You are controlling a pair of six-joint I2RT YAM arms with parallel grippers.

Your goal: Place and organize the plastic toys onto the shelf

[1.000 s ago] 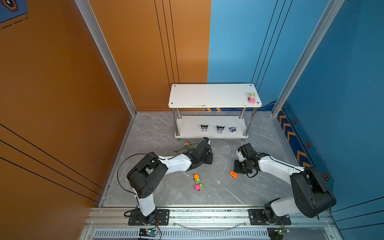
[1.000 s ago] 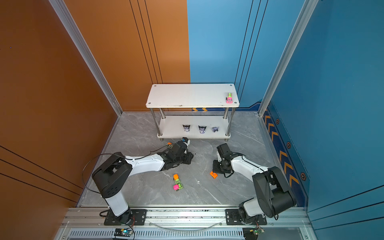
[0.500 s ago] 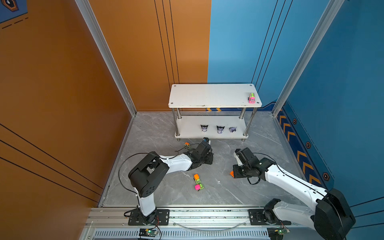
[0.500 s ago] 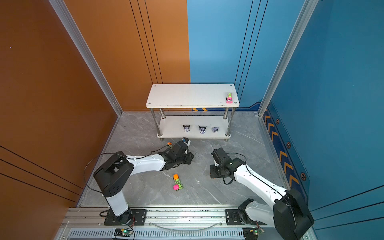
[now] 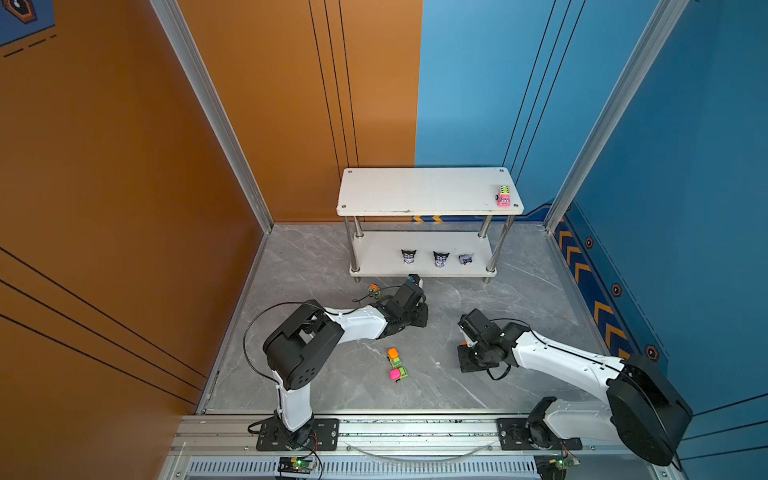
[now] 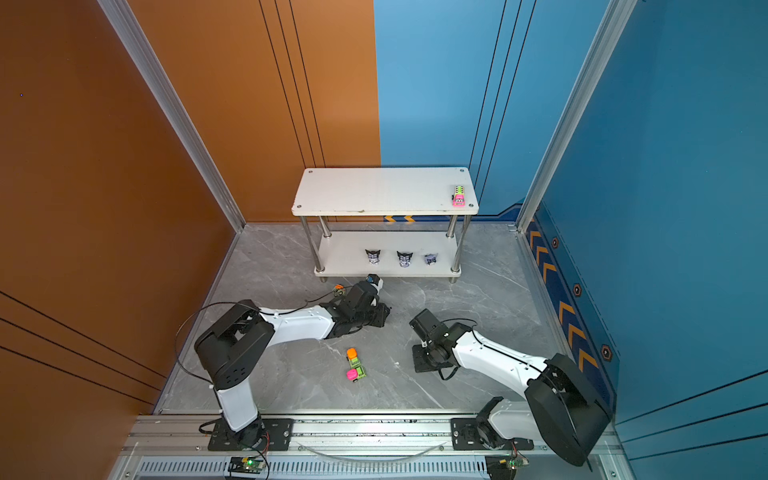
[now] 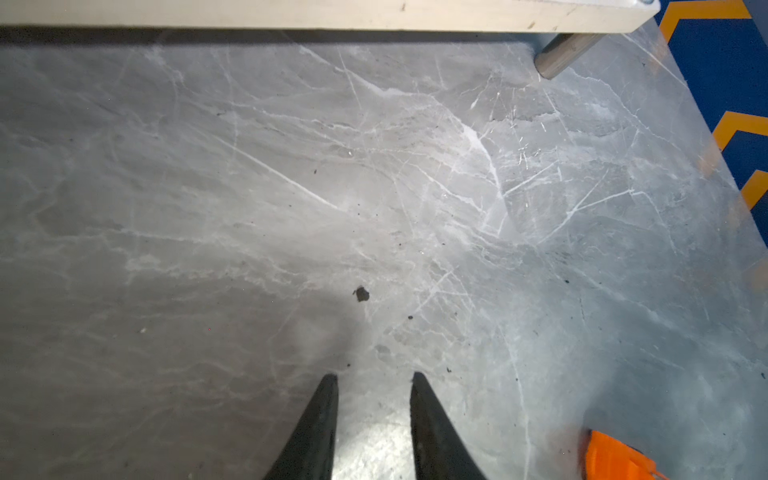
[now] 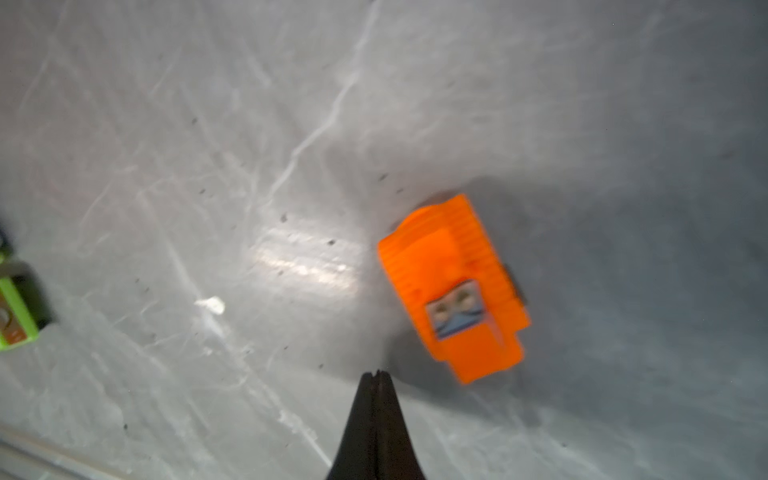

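Fig. – We see the left jaws slightly apart, empty, over the bench point(image 7: 249, 208) – the right jaws pressed together, holding nothing, just beside the orange car point(image 8: 453, 286).

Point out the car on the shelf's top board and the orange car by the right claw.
car on the top board point(image 5: 503, 198): in a top view, its middle.
orange car point(image 8: 454, 282): right wrist view, its roof.

Wht links point(image 5: 357, 324), blk joints point(image 5: 303, 353), blk cables point(image 5: 244, 340), tapered blk fingers point(image 7: 316, 428).
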